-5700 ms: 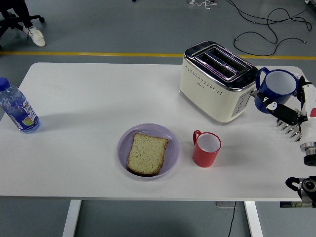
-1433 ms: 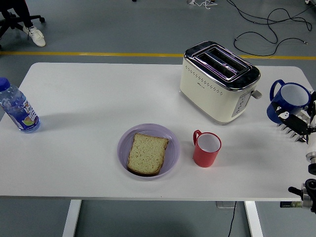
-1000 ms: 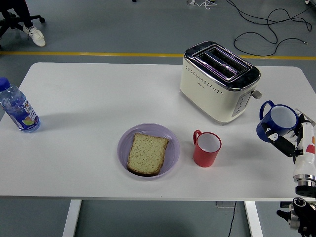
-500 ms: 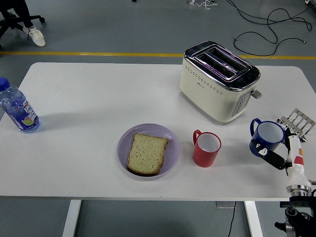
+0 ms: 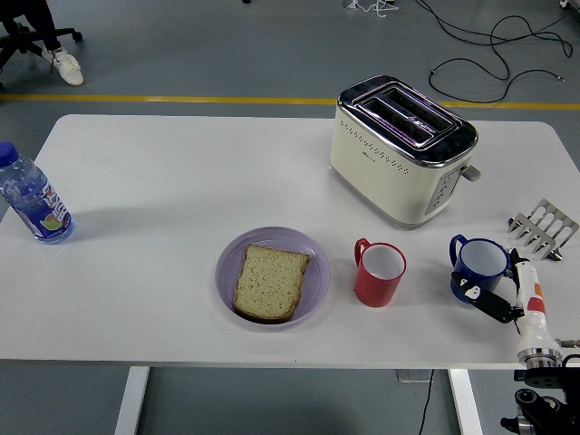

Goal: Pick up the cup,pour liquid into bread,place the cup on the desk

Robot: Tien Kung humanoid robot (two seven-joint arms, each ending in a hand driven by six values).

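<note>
A blue cup point(image 5: 479, 265) with a white inside stands upright at the right front of the white table point(image 5: 181, 181), handle to the left. My right hand point(image 5: 494, 297) comes up from the lower right corner and grips the cup's lower side. A slice of bread point(image 5: 269, 282) lies on a purple plate point(image 5: 229, 268) at the front centre. A red cup point(image 5: 378, 273) stands between the plate and the blue cup. My left hand is out of view.
A cream toaster point(image 5: 400, 149) stands at the back right. A metal toast rack point(image 5: 543, 229) lies at the right edge behind the blue cup. A water bottle point(image 5: 31, 198) stands at the far left edge.
My right hand has carried the blue cup from beside the toaster forward and down to the table's right front. The toast rack behind it has come into view.
</note>
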